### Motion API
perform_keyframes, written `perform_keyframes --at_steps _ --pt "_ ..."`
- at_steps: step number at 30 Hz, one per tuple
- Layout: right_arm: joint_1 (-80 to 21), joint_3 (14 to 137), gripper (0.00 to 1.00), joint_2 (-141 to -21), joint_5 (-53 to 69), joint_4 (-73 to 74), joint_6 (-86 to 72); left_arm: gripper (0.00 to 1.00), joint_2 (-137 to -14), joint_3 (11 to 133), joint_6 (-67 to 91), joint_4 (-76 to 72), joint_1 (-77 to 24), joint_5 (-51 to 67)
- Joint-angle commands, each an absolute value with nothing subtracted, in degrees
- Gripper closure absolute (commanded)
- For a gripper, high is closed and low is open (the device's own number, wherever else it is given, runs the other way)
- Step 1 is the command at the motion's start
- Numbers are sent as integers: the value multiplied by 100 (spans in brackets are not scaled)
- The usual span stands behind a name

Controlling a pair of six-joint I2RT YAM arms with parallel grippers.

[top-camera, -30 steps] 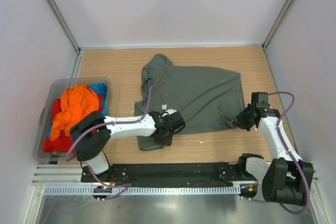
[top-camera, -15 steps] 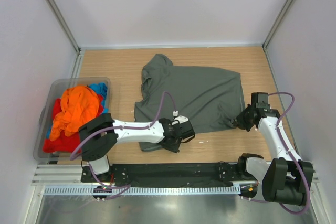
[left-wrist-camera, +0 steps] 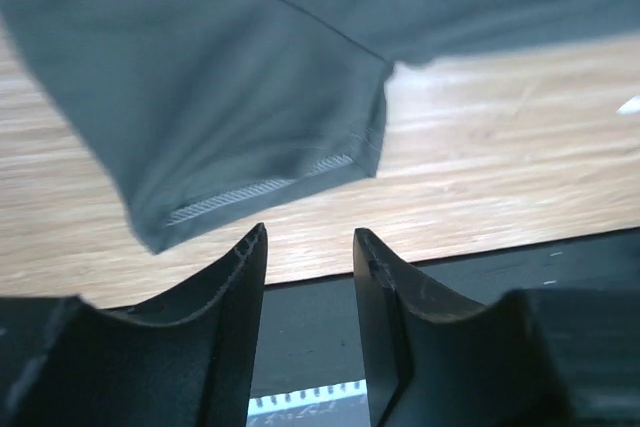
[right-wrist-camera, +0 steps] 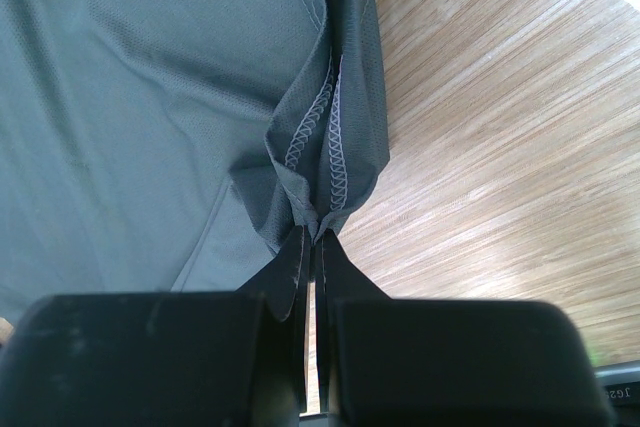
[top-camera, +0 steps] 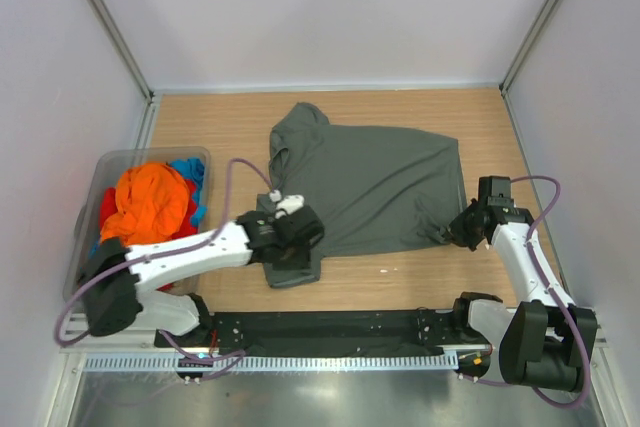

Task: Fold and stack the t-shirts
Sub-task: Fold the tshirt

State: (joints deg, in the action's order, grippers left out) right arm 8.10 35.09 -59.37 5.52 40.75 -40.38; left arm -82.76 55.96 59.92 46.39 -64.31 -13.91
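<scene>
At the 9 o'clock side of the wooden surface (top-camera: pixel 400 277) stands a translucent bin (top-camera: pixel 88 209) holding the orange t-shirt (top-camera: pixel 150 205) on top, the red t-shirt (top-camera: pixel 105 269) under it toward 7 o'clock and the blue t-shirt (top-camera: pixel 192 173) toward 1 o'clock. The left arm (top-camera: pixel 190 252) reaches across to the 7 o'clock corner of the grey-green t-shirt (top-camera: pixel 370 182), which lies spread over the middle of the surface, collar toward 9 o'clock. The left jaws stand partly open with nothing between them, and a stitched hem (left-wrist-camera: pixel 260 187) of the cloth lies just beyond their tips. At the shirt's 4 o'clock corner the right jaws are closed tight on a bunched fold of hem (right-wrist-camera: pixel 325 162), the cloth puckering up from the wood into the pinch
</scene>
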Motion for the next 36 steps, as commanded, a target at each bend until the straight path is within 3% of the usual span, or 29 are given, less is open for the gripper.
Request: perform_keyframes --at_steps 1,5,8,12,25,29,36 --pt "835 3612 99 -5845 562 3990 -3955 58 -7001 4890 6486 4449 -5820 -1320" --pt "835 3525 99 -5845 598 3955 -3964 50 -5954 4045 6820 4140 -4906 -984" --pt "835 3507 99 -5845 615 3920 -3946 46 -5582 3806 7092 4104 -4860 -1186" --pt "835 3524 99 -5845 606 3902 -3955 47 -5590 3508 7453 4474 -4843 -1476" --pt "835 3507 99 -5862 615 3885 -3920 59 -6320 3068 7743 3683 -4772 -1327" --pt "835 3489 99 -5819 607 3920 -3955 68 -6240 2971 7804 3603 -4772 -1196" --pt "835 3498 99 -5801 527 3929 -3990 62 -5880 2892 7937 3867 -4781 -1274"
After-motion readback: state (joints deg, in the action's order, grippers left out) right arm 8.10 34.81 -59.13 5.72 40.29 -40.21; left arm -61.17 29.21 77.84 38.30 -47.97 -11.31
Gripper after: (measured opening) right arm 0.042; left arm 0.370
